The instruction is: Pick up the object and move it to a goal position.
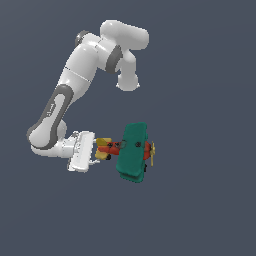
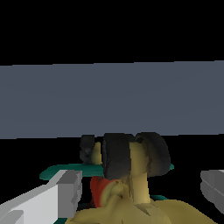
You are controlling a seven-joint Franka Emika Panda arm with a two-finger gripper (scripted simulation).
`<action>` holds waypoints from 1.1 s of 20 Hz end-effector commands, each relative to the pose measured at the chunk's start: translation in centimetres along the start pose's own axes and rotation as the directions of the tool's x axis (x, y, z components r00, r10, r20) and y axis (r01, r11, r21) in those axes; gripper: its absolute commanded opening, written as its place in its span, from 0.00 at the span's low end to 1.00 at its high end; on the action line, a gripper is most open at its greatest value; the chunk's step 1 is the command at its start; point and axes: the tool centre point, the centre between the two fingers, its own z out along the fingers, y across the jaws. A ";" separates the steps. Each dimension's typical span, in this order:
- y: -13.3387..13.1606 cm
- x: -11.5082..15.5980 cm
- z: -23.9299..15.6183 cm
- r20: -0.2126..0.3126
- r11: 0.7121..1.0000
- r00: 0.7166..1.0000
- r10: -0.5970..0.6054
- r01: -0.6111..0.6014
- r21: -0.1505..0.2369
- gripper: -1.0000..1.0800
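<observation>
Gripper: fingers stand to either side of the toy biplane at its yellow tail, open wide, not yet closed on it (actual contact is not clearly visible in either view). The biplane extends away from the gripper toward the exterior view's right, teal wings mid-body, yellow propeller at the far end. The wrist view shows black wheels close up.
</observation>
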 end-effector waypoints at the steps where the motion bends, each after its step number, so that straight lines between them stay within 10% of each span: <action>1: 0.0 0.0 0.1 0.000 1.000 1.000 0.000 0.000 0.000 1.00; 16: 0.0 0.0 3.5 0.002 1.000 1.000 0.001 -0.001 -0.001 1.00; 17: 0.0 0.0 3.5 0.002 1.000 1.000 0.001 -0.001 -0.001 0.00; 22: 0.0 0.0 3.5 0.002 1.000 1.000 0.001 -0.001 -0.001 0.00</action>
